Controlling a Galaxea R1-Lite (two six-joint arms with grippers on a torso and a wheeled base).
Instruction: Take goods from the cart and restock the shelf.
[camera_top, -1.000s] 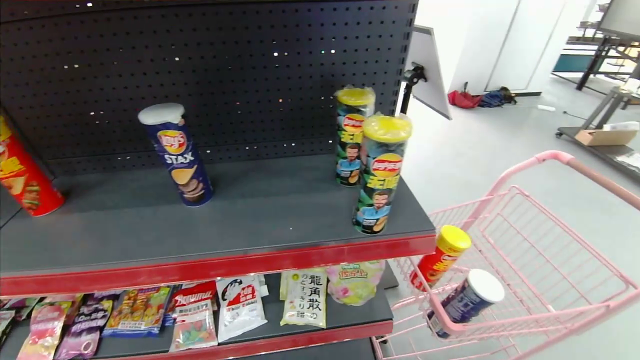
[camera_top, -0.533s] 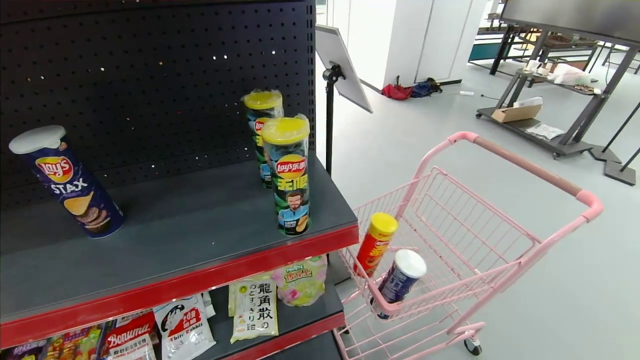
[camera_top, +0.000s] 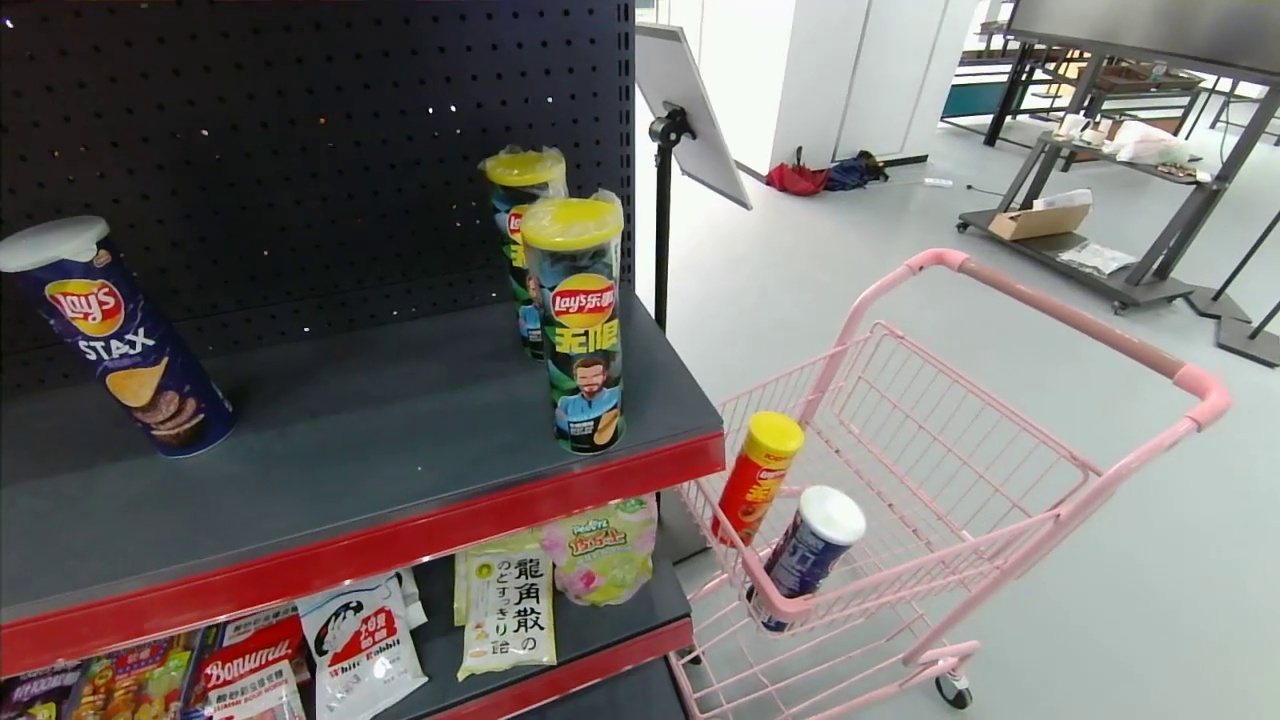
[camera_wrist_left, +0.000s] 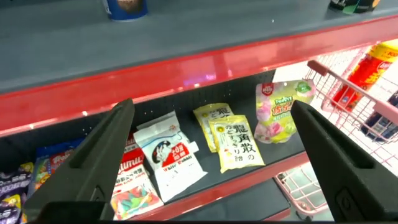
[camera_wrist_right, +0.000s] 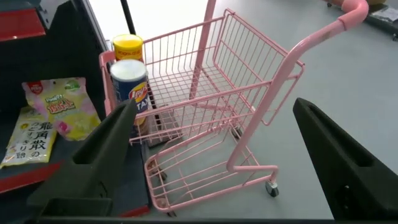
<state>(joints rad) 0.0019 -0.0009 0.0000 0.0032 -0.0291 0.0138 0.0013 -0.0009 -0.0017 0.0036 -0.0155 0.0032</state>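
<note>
Red can (camera_top: 755, 480), blue can (camera_top: 805, 555) leaning in pink cart (camera_top: 1060, 318); left gripper (camera_wrist_left: 211, 106), right gripper (camera_wrist_right: 212, 107) both spread wide

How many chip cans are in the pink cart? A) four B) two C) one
B: the pink cart holds just a red can with a yellow lid and a blue can with a white lid, leaning side by side.

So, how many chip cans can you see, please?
5. On the shelf: a blue can at the left; front green can and rear green can near the right end. In the cart: a red can and a navy can. Others may be hidden.
</note>
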